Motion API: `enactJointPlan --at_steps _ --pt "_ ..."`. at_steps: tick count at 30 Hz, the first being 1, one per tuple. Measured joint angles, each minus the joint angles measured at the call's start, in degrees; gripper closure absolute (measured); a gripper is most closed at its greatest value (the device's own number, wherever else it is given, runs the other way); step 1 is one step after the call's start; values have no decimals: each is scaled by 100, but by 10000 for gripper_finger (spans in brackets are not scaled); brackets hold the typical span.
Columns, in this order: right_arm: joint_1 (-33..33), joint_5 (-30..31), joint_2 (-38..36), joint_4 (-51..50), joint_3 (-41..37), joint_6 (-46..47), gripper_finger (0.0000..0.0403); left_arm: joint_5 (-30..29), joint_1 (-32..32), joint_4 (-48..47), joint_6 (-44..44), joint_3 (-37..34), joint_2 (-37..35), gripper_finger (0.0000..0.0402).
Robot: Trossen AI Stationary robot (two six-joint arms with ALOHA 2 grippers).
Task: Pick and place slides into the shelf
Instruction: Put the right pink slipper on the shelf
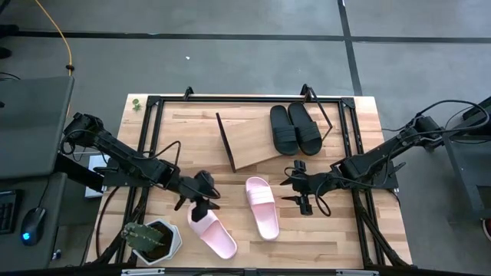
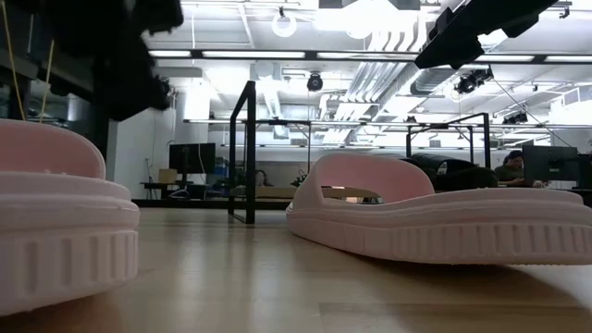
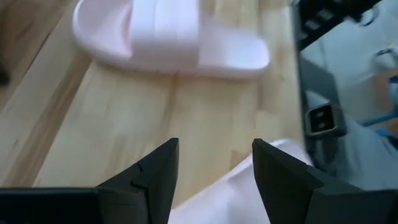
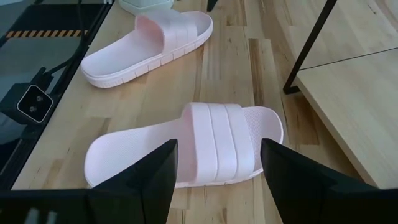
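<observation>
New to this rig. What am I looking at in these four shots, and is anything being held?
It is a robot with two dark arms at a wooden table, each ending in a two-finger gripper. One picture looks straight down from above, one looks level across the tabletop, and two come from cameras on the wrists.

From above: the left gripper is open over one pale pink slide, and the right gripper is open beside the other pink slide. Neither holds anything. Two black slides already sit on the slanted shelf. A potted plant stands at the table's near left corner.
</observation>
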Motion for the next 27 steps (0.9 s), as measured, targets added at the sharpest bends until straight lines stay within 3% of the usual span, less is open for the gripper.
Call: enactJointPlan --at_steps 13,20,27 --pt "20 96 133 -12 7 -14 182 -554 7 110 111 0 0 213" --pt "72 228 1001 -58 115 -591 182 -544 7 80 109 0 0 213" --pt "249 1038 1940 -167 886 -1148 182 -527 6 73 106 0 0 213"
